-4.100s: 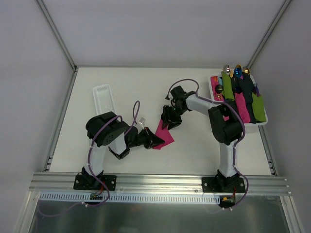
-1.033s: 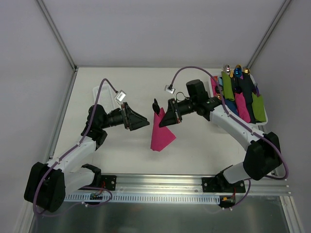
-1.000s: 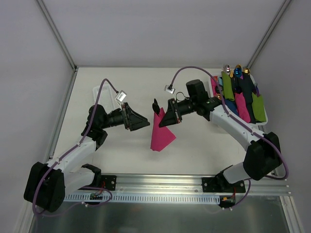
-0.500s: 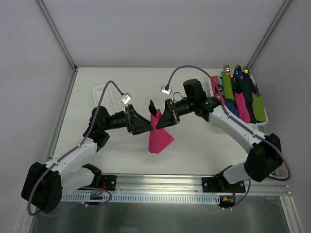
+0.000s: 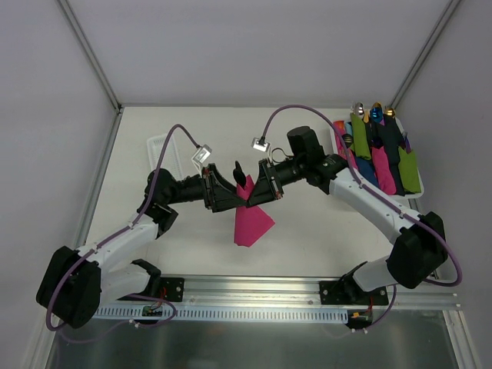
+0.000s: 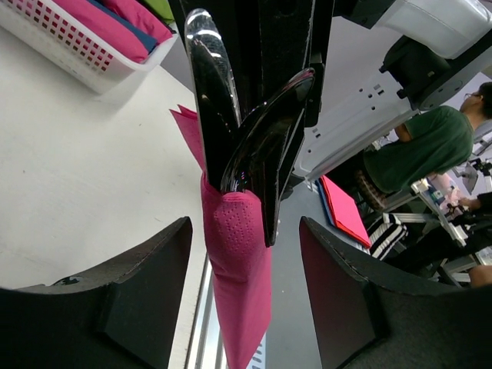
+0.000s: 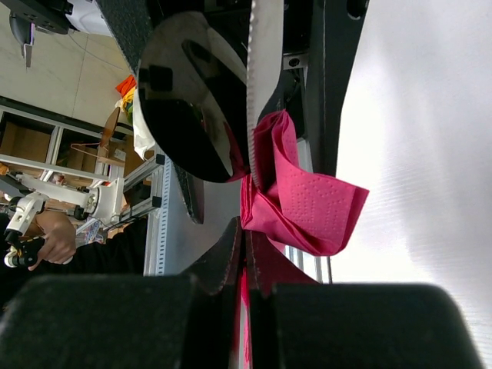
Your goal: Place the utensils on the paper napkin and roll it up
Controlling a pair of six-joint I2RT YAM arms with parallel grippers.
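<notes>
While both arms lean toward each other over the middle of the tabletop [image 5: 307, 238], the paper napkin [image 5: 249, 223] hangs between them as a loosely folded magenta sheet. Its upper end is caught where the two sets of jaws meet and its lower point drops toward the near edge. Whether that point touches the surface cannot be told from above.

The right jaws are pressed together on the napkin's upper fold: in the right wrist view a thin sliver of pink shows between the two closed tips, and the embossed paper [image 7: 307, 207] bulges out beyond them. The left jaws stand wide apart, one on either side of the napkin [image 6: 238, 254] without touching it.

The utensils [image 6: 238, 115] stand upright in the top of the napkin, glossy and black, their heads poking clear of the paper. From the right wrist a round black spoon bowl [image 7: 188, 100] sits beside a serrated knife edge [image 7: 260, 69]. In the overhead view they show only as a short dark stub [image 5: 239, 170] above the pink.

A narrow white ridged tray [image 5: 157, 147] lies at the far left, and a white basket [image 5: 335, 137] of rolled napkins sits at the far right.
</notes>
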